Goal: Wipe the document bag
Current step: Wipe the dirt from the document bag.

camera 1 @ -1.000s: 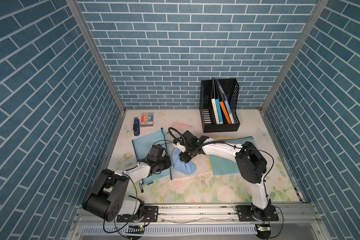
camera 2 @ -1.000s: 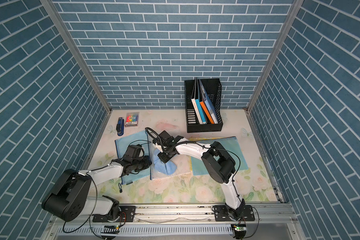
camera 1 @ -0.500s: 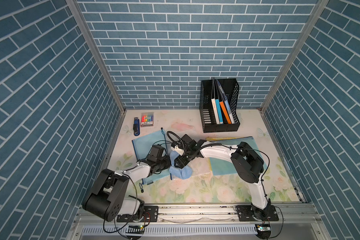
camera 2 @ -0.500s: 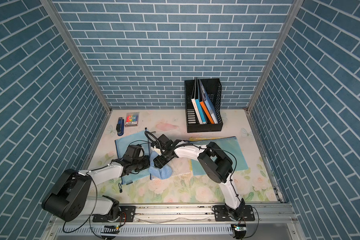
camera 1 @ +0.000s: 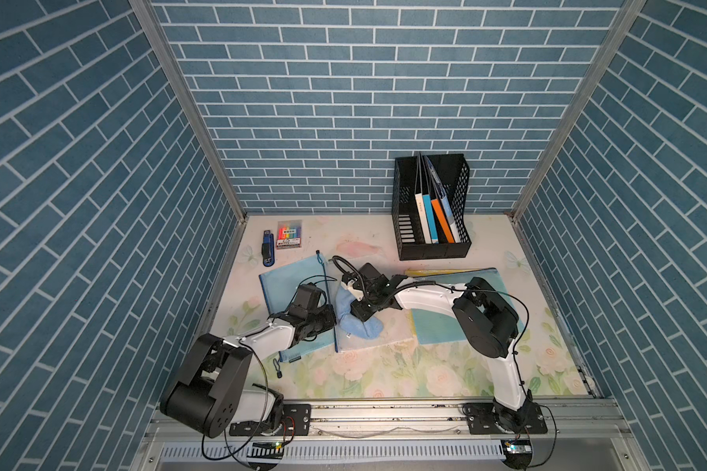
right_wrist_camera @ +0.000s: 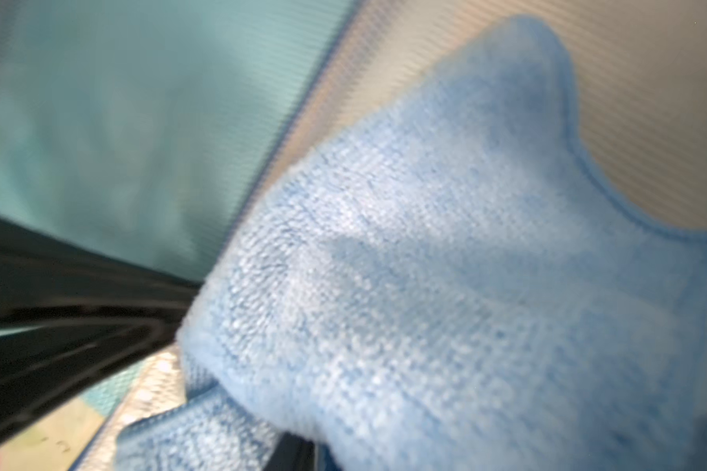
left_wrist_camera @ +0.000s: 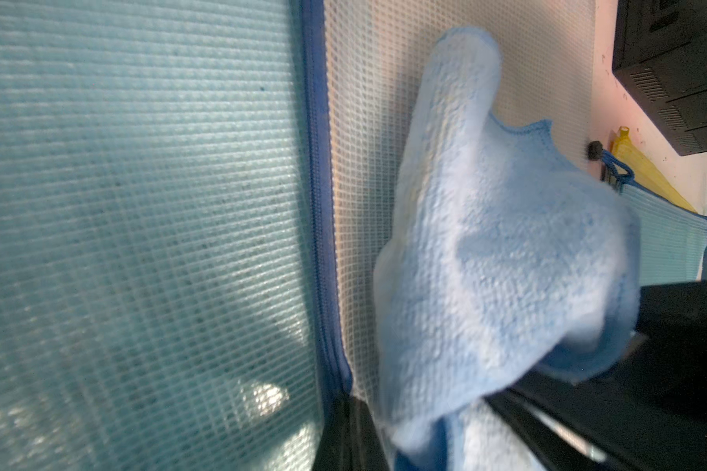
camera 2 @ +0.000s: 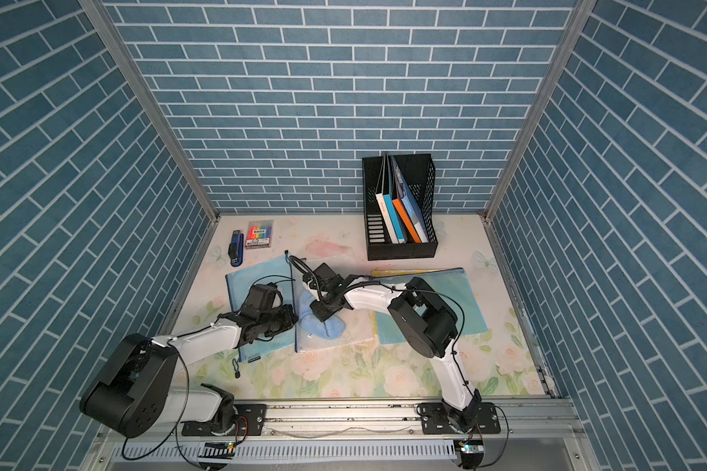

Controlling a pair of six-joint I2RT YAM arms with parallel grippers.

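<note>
At the far left the blue document bag (camera 1: 280, 285) lies flat. The left gripper (camera 1: 330, 321) is pressed together and bears down on that bag's edge right by the zipper, apparently to pin the bags in place. Just beside that zipper starts the clear mesh document bag (camera 1: 388, 330), which is the one being wiped. It lies flat in the middle of the table (camera 1: 384, 379), between the blue bag and a teal document bag (camera 1: 437, 330) whose edge it touches. A blue cloth (camera 1: 366, 328) lies bunched on the clear bag's left part, close to the zipper line. The right gripper (camera 1: 362, 313) sits directly on top of the cloth, so the bag lies beneath it with only fabric between. Its jaws are buried in the pile in both wrist views. In the left wrist view, though, the cloth (left_wrist_camera: 486, 244) rises like a tent toward the gripper, so it looks pinched on the cloth rather than spread. I judge the wiping to be under way. The cloth covers only the left strip, and the bag's far right part looks yet to be passed over. How clean any part is cannot be read here.
</note>
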